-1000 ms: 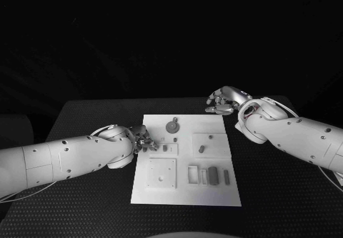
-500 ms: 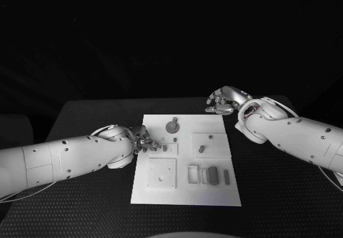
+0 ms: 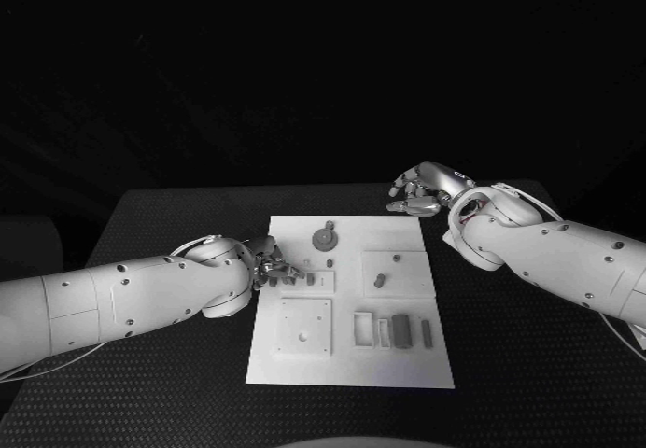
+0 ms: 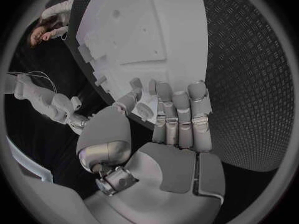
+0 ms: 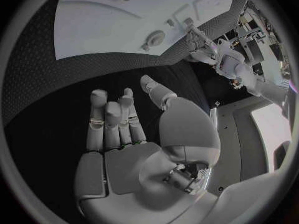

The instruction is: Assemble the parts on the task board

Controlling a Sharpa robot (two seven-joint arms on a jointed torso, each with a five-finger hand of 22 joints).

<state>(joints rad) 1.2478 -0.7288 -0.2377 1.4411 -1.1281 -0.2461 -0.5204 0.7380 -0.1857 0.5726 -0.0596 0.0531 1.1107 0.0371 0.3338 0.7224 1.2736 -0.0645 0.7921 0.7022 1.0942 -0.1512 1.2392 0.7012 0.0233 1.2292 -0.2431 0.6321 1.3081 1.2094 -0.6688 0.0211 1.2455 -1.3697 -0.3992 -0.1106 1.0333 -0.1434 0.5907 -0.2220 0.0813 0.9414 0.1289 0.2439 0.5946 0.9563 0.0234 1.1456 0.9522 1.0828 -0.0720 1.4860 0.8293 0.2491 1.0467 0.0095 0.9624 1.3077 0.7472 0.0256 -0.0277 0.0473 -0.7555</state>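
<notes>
The task board (image 3: 353,364) lay flat on the black table (image 3: 161,210), between the 2 arms.

Left hand (image 3: 267,266): it was at the board's left edge, fingers reaching over the edge toward a small upright peg (image 3: 310,278) just beyond the fingertips. In the left wrist view the fingers (image 4: 181,109) lay straight and close together, the thumb set beside them, with the board's surface (image 4: 93,59) directly ahead of the fingertips. Whether a part was pinched between thumb and fingers could not be determined; the contact area was too small and partly hidden.

Right hand (image 3: 424,189): it hung over bare table off the board's far right corner, well apart from every part. In the right wrist view the fingers (image 5: 109,117) were extended and loosely spread, the thumb apart from them, and nothing lay in the palm. The hand was empty and unclenched.

Parts on the board: a round disc-shaped part (image 3: 325,237) lay at the far end. An oblong part (image 3: 380,279) sat in a raised square pad ahead of the left hand's fingertips. A dark bar (image 3: 401,329) stood among slotted recesses at the near right. A square plate (image 3: 304,326) lay just on the near side of the left hand.
</notes>
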